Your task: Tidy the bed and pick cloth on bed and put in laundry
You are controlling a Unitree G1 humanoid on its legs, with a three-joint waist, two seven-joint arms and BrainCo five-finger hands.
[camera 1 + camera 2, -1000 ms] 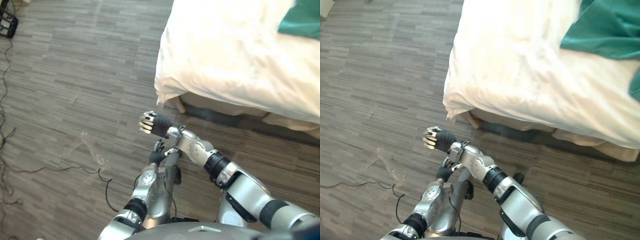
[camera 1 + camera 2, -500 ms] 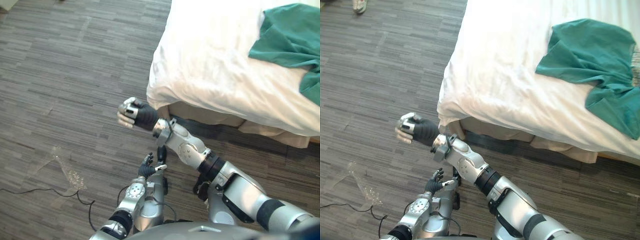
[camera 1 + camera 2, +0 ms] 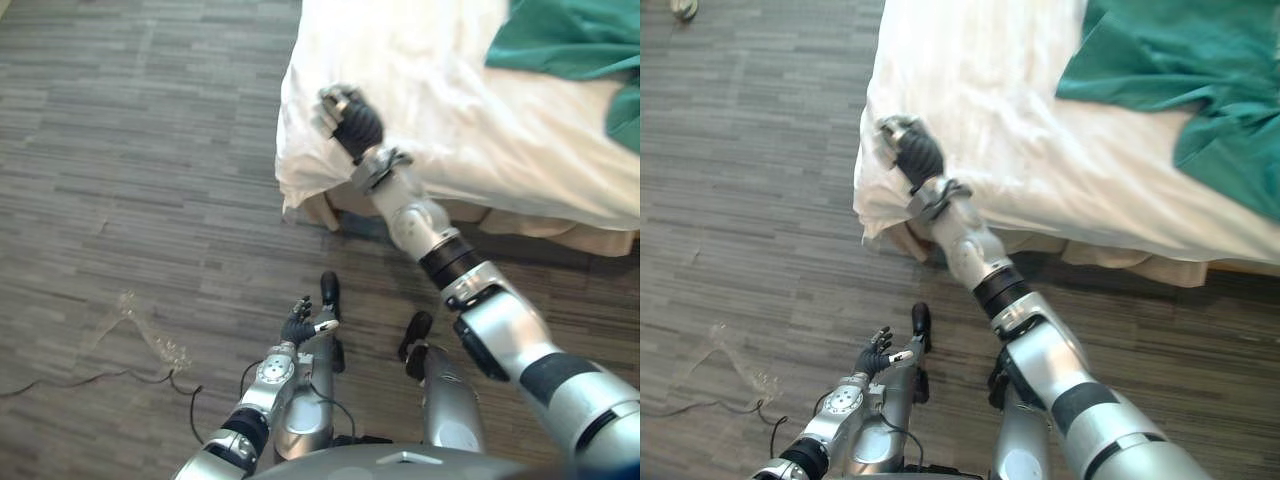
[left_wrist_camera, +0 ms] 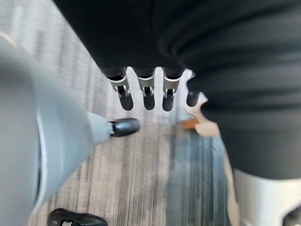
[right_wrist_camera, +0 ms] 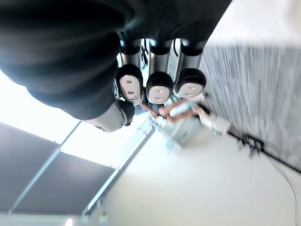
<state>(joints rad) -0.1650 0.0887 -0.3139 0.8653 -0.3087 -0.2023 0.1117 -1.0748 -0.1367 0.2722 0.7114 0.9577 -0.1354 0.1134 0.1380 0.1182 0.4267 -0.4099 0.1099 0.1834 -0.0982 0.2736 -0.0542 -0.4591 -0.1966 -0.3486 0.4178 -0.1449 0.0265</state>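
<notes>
Currently: R fist at bed corner, green cloth lying on bed

Far left is grey plank floor (image 3: 150,150) w/ a crumpled scrap of clear plastic (image 3: 150,338) lying on it. Next over, low and close to the robot, is the left hand (image 3: 300,325). It hangs above the floor, well apart from the bed. Its fingers (image 4: 148,96) are straight and spread, thumb off to one side, nothing in it or touching it.

Towards the middle, the R arm reaches up and fwd to the bed's near left corner. The right hand (image 3: 345,115) sits over the white sheet (image 3: 450,130) just inside that corner. Its fingertips (image 5: 160,87) are curled in towards the palm, a closed fist w/ nothing seen in it. Can't tell if the knuckles touch the sheet or hover just above.

The sheet drapes over the bed (image 3: 520,222) edge, w/ the beige base showing under it.

Far right, the green cloth (image 3: 1170,60) lies rumpled and spread on top of the sheet, part running out of view. It's well apart from the R hand, and neither hand is on it.
</notes>
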